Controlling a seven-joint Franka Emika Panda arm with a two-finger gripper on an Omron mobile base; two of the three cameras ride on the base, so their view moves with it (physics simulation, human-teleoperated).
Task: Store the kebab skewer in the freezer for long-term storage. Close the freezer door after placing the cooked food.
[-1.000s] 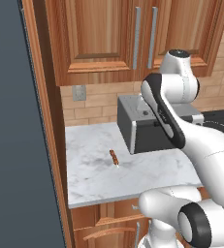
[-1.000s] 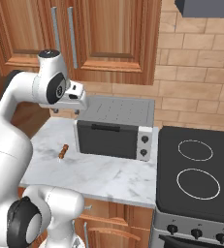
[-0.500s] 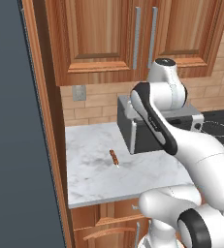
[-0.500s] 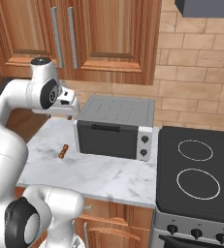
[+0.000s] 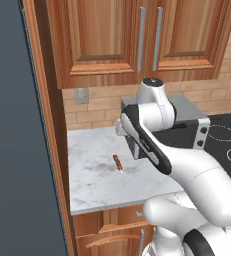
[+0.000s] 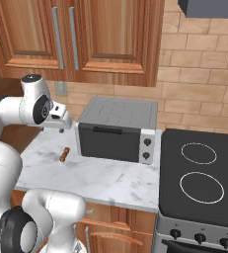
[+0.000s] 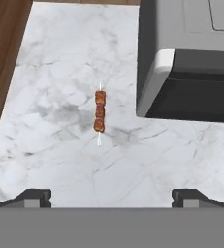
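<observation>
Nothing stored yet: kebab skewer (image 7: 99, 113) lying mid-counter (image 7: 60, 155) beside toaster oven (image 7: 191, 72); gripper (image 7: 111, 196) overhead, jaws spread, empty; pickup, freezing, door-closing remaining.

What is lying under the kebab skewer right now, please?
The kebab skewer lies flat on the white marble counter, beside the toaster oven. Nothing else shows under it; the strip of marble directly beneath is covered.
</observation>
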